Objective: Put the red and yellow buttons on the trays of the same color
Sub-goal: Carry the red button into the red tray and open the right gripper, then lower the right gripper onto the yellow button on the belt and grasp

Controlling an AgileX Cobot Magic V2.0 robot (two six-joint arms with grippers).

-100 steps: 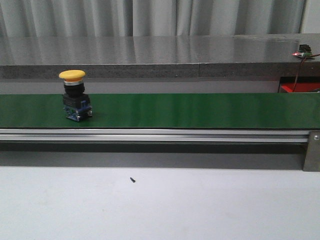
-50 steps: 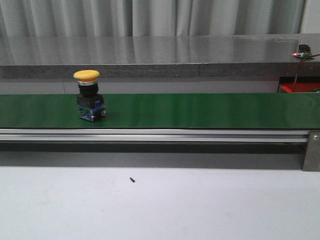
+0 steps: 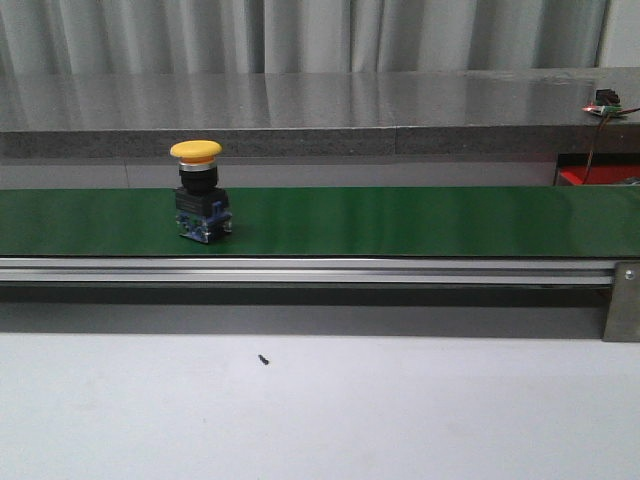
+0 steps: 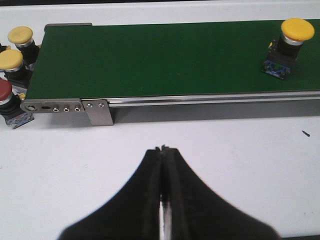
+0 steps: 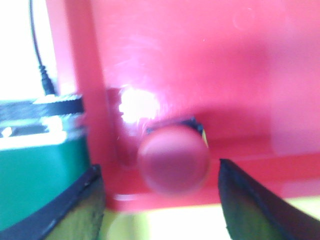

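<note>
We have a yellow button (image 3: 198,203) standing upright on the green conveyor belt (image 3: 400,220), toward its left half in the front view, with its yellow cap on top and its black-and-blue body on the belt. Our left gripper (image 4: 164,150) hangs over the white counter (image 3: 400,410) just in front of the belt rail, jaws pressed together with nothing between them. From that wrist view we also see two more yellow buttons (image 4: 20,36) and a red one (image 4: 5,92) waiting off the end of the belt. Our right gripper (image 5: 160,177) has its jaws spread wide over the red tray (image 5: 200,60), and a red button (image 5: 173,159) sits in the tray between them, blurred; we judge it has been let go there, though we cannot tell whether a finger touches it. So the red placement looks done and the yellow button is the step in hand. No yellow tray shows clearly. Next we must open jaws around the button's black neck under the cap, timed in case the belt is moving.
</note>
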